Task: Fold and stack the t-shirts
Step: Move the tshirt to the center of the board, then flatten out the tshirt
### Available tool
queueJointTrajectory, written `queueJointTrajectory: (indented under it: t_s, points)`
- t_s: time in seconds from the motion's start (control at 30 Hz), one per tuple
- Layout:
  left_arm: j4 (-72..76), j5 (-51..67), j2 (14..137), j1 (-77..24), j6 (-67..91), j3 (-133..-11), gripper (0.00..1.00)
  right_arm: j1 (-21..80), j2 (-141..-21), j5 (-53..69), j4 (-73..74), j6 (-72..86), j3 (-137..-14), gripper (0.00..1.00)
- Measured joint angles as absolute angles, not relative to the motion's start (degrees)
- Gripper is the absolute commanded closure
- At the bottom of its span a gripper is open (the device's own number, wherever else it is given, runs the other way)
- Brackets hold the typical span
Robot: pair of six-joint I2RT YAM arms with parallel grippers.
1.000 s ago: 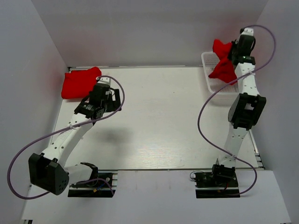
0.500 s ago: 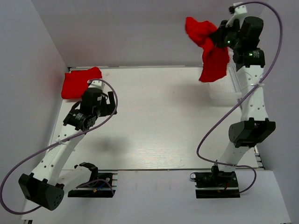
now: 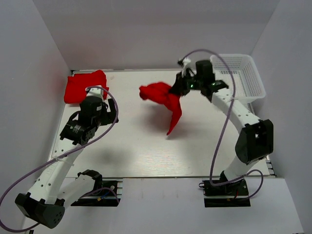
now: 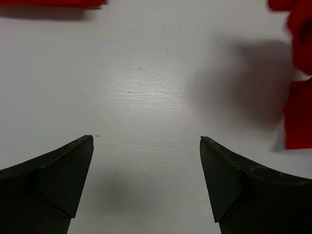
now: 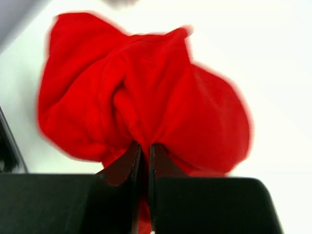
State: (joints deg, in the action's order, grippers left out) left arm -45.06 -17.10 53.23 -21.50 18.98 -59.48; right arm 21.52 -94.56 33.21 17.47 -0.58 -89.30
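My right gripper (image 5: 144, 146) is pinched tight on a red t-shirt (image 3: 163, 97). Its two fingers sit almost together, with a bunch of cloth squeezed between them. The shirt hangs in the air over the middle of the table (image 3: 146, 151). It is all crumpled, and one long piece droops down toward the table top. I cannot tell if that tip touches the table.

My left gripper (image 4: 146, 139) is spread wide and holds nothing. It hovers over bare table on the left side. A second red t-shirt (image 3: 83, 87) lies on the table in the far left corner, just past my left gripper. The white basket (image 3: 243, 73) is at the far right, well apart from the hanging shirt.
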Motion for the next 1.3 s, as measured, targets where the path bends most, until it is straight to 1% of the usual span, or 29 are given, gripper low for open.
queueJointTrajectory:
  t_s: [0.03,0.1,0.13,0.17,0.27,0.43,0.73,0.87,1.0,1.13,1.3]
  points:
    - [-45.0,-17.1,53.1,-21.5,19.2,-59.5,0.00,22.5,-95.2,32.5,15.9,-0.1,-84.4,0.91]
    - [-45.0,-17.1,52.9,-21.5,19.4,-59.2,0.00,24.2,-97.8,31.0,15.2,1.5,-77.2,0.43]
    - [-45.0,-17.1,52.8,-21.5,19.6,-59.1,0.00,25.1,-99.7,30.2,15.0,2.0,-74.8,0.24]
    - [-45.0,-17.0,52.8,-21.5,19.6,-58.8,0.00,25.8,-101.7,29.4,15.0,2.2,-73.1,0.10]
    - [-45.5,-16.9,53.1,-21.5,20.1,-58.4,0.00,27.6,-105.1,27.5,15.0,2.7,-69.8,0.10]
    - [-46.6,-16.4,55.4,-21.5,20.9,-58.4,0.00,27.9,-102.0,25.2,14.2,3.6,-68.8,0.10]
    - [-46.8,-14.7,56.2,-21.5,21.7,-58.4,0.00,27.7,-81.4,19.2,12.9,5.7,-70.0,0.10]
    - [-45.8,-13.5,55.7,-21.5,21.9,-58.5,0.00,27.6,-69.3,13.1,12.5,7.3,-64.0,0.10]
    - [-43.9,-12.0,56.4,-21.5,22.0,-58.5,0.00,27.4,-61.9,4.1,13.7,10.2,-58.7,0.10]
    - [-42.4,-9.7,60.4,-21.5,22.2,-59.3,0.00,27.3,-61.8,-4.2,17.5,12.8,-57.6,0.10]
    - [-38.2,-6.9,64.3,-21.5,22.4,-59.0,0.00,26.9,-64.4,-10.0,21.3,15.0,-57.6,0.10]
